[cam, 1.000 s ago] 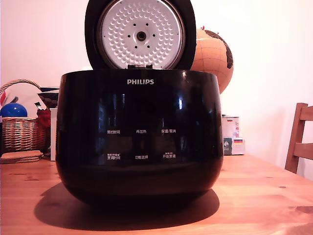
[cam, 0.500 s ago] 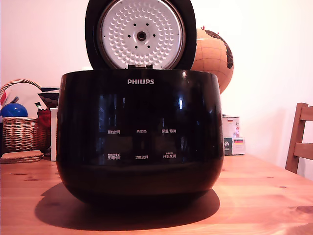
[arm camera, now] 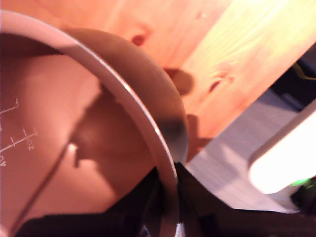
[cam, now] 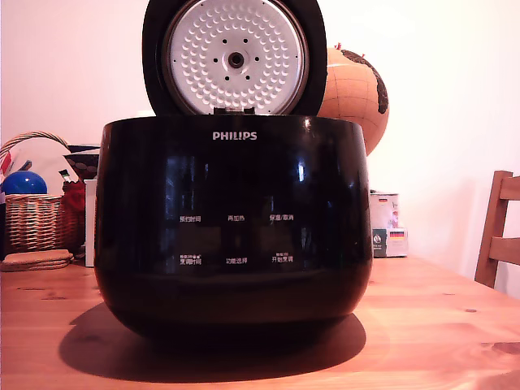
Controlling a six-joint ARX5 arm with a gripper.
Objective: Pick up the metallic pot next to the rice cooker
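On my exterior feed the rice cooker (cam: 233, 227) fills the middle of the wooden bench (cam: 439, 325), its round lid (cam: 234, 57) tipped up and showing the dimpled plate. Behind it I see a globe (cam: 353, 93) at the exterior view's right and a wicker basket (cam: 32, 215) at the exterior view's left. On my wrist feed the metal pot (arm camera: 84, 143) sits close under the camera, and the claw (arm camera: 167, 197) is pinching its rim, one dark finger inside the wall and one outside.
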